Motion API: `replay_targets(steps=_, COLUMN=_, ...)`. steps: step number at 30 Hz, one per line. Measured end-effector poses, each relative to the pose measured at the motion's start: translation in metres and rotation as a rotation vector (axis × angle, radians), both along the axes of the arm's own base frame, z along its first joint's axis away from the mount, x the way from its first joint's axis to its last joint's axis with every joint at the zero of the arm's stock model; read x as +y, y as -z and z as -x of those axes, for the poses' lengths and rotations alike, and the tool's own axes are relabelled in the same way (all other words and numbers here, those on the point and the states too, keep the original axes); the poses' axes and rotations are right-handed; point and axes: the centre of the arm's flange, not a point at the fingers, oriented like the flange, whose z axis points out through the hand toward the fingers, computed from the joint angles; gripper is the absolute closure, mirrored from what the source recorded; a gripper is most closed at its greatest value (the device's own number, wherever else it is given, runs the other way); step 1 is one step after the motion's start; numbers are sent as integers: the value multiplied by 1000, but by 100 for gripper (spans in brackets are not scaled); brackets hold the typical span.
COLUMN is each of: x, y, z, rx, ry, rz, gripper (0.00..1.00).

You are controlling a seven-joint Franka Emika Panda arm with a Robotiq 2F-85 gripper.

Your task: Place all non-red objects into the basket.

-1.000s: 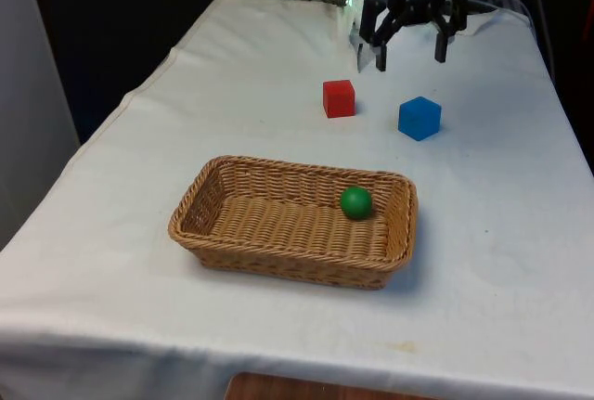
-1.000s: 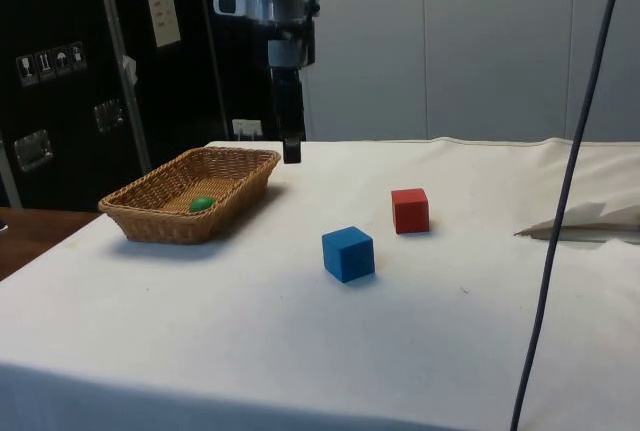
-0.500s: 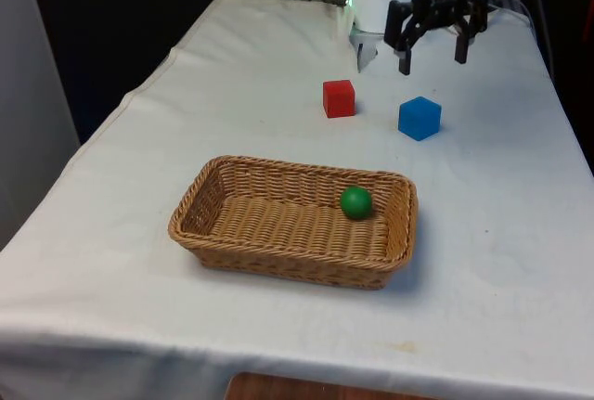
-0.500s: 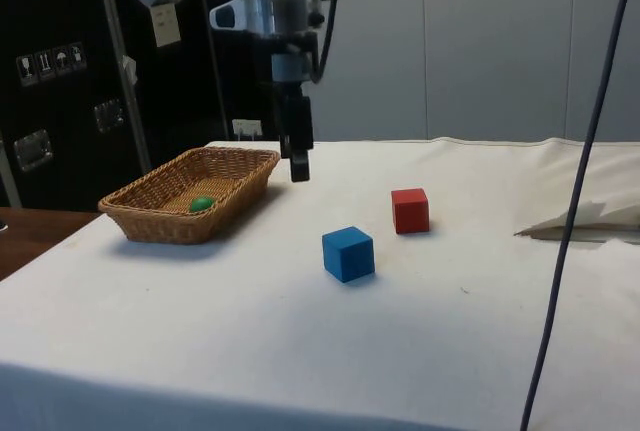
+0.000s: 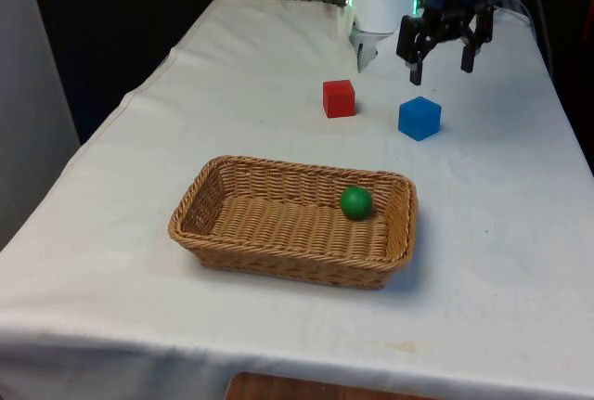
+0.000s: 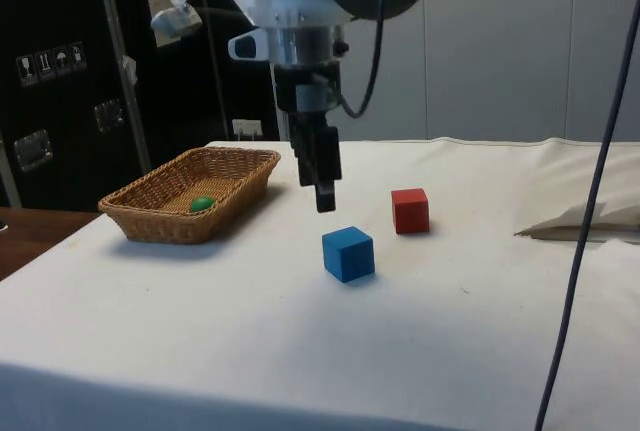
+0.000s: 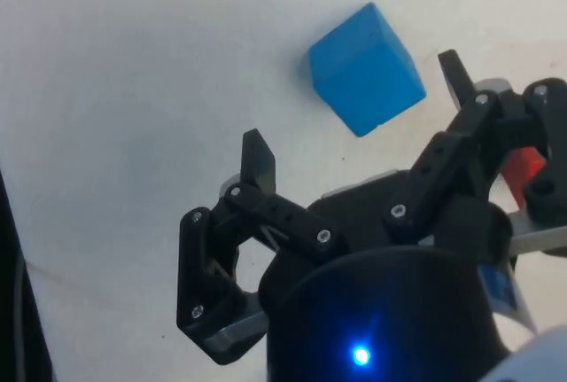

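Table [image 5: 232,75], white cloth over the whole top, lightly creased. It carries everything listed below.

Basket [image 5: 223,233], brown wicker, oblong, shallow. Sits on the cloth well away from the jaws, on the side of the table far from the robot base; in the side view [image 6: 150,213] it lies beyond the gripper, towards the dark cabinets.

Gripper [image 5: 442,67], black, two fingers pointing down, held in the air above the cloth. Jaws stand wide apart with nothing between them; the wrist view [image 7: 359,116] shows both fingertips spread and bare cloth in the gap. In the side view [image 6: 324,199] the fingertips hang clear of the table.

Blue cube [image 5: 419,118], resting on the cloth, untouched. It lies just ahead of the open jaws and lower than the fingertips, slightly towards the basket side. In the wrist view [image 7: 365,68] it sits just beyond the gap, nearer one fingertip than the other, turned at an angle to the line between the fingers. Side view [image 6: 348,253]: just below and beside the fingertips, with a clear gap.

Red cube [image 5: 339,97], on the cloth, near the blue cube but apart from it, off to one side of the jaws, outside their span.

Green ball [image 5: 355,201], inside the basket, against its wall on the end nearer the cubes; far from the jaws.
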Motion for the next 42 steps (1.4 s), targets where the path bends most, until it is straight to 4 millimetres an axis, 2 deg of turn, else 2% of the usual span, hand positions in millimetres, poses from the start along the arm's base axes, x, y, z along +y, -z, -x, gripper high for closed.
replay_targets(steps=17, x=3, y=47, z=6, rx=-36, ry=-92, rz=18, gripper=0)
replay_targets(steps=33, x=-18, y=61, z=8, rx=-15, ry=-113, rz=-31, gripper=0)
replay_targets(steps=42, x=-20, y=71, z=8, rx=-4, ry=-123, rz=-40, gripper=0)
